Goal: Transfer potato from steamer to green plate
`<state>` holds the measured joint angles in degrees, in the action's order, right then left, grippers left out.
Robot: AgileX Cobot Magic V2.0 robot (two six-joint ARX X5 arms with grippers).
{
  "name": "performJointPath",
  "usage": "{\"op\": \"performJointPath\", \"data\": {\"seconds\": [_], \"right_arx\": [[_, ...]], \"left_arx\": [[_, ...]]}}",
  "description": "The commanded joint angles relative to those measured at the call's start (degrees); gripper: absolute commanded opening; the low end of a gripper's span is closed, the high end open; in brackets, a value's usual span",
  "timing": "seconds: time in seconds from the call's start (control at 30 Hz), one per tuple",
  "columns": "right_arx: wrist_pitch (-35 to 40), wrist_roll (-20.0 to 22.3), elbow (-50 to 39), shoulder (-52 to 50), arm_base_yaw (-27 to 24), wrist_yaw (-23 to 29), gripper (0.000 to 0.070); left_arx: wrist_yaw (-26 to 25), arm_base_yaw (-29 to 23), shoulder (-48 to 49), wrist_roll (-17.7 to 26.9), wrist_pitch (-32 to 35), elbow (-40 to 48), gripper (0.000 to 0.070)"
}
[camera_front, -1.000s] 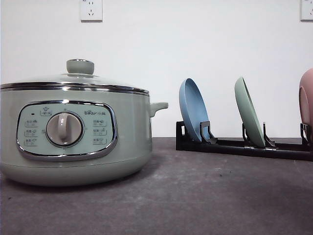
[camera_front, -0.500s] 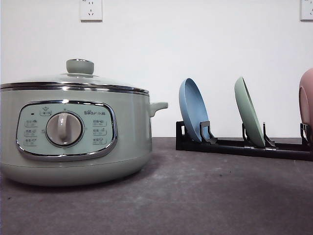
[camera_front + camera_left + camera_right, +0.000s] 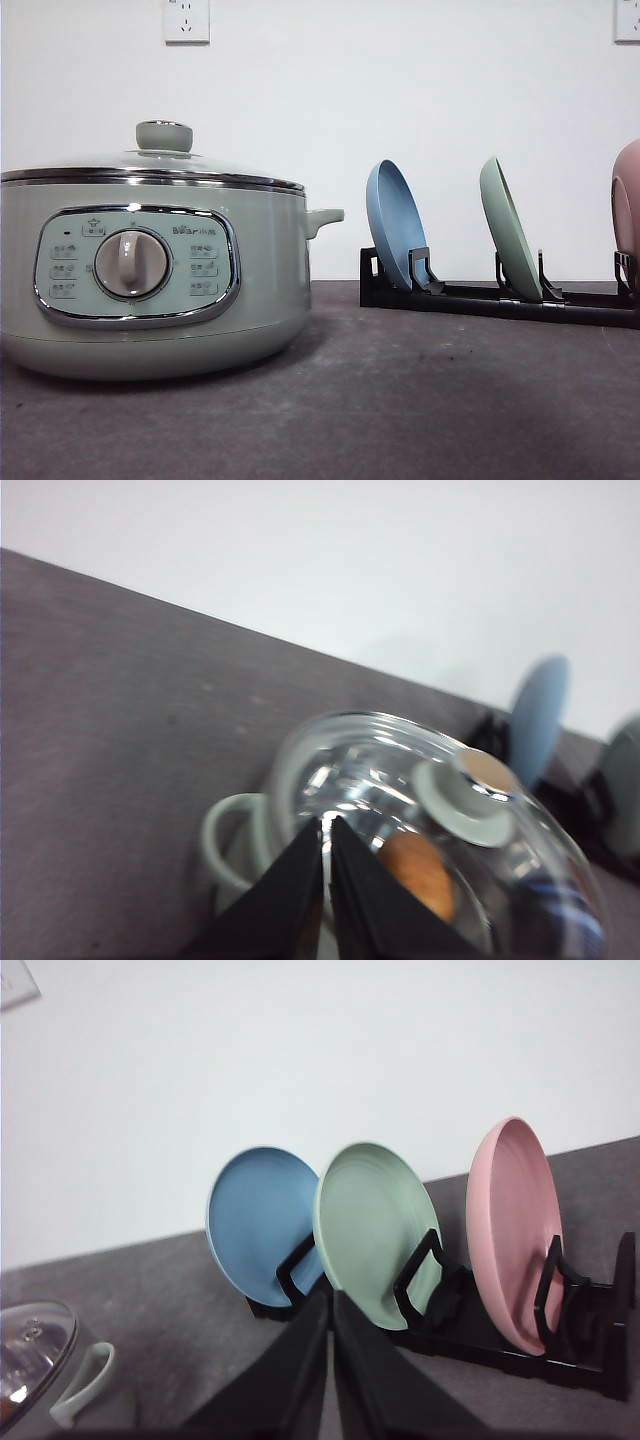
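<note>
Nothing has shifted across the front views: the potato (image 3: 418, 873) sits inside the steamer (image 3: 150, 270) under its glass lid (image 3: 440, 810), and the green plate (image 3: 510, 229) stands upright in the black rack (image 3: 500, 298) between the blue plate (image 3: 395, 226) and pink dish (image 3: 627, 205). By my reading the task is barely begun, with lid, plate and potato all left to move. Both the left gripper (image 3: 326, 880), near the lid, and the right gripper (image 3: 331, 1360), facing the rack, have fingers pressed together on nothing; the panel's logo reads 'Bear'.

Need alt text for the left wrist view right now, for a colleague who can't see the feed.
The left gripper, fingers closed together, hangs near the steamer, whose glass lid with its green knob is still on. The orange-brown potato shows through the glass. Behind, on the dark table, stands a blurred blue plate.
</note>
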<state>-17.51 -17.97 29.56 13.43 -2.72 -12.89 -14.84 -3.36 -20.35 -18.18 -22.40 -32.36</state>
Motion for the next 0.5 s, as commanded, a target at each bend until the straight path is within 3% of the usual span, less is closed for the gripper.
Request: {"op": "performJointPath", "data": {"seconds": [0.0, 0.3, 0.47], "right_arx": [[-1.49, 3.61, 3.26, 2.56, -0.09, -1.23, 0.0], [-16.39, 13.24, 18.92, 17.65, -0.04, -11.08, 0.0], [-24.04, 17.47, 26.0, 24.5, 0.18, -15.79, 0.0]], "left_arx": [[-2.25, -0.09, -2.47, 4.7, -1.01, -3.76, 0.0002], [-12.84, 0.2, -13.25, 11.64, -10.84, -17.73, 0.0002], [-15.77, 1.95, -17.19, 15.08, -16.6, -23.32, 0.0002]]}}
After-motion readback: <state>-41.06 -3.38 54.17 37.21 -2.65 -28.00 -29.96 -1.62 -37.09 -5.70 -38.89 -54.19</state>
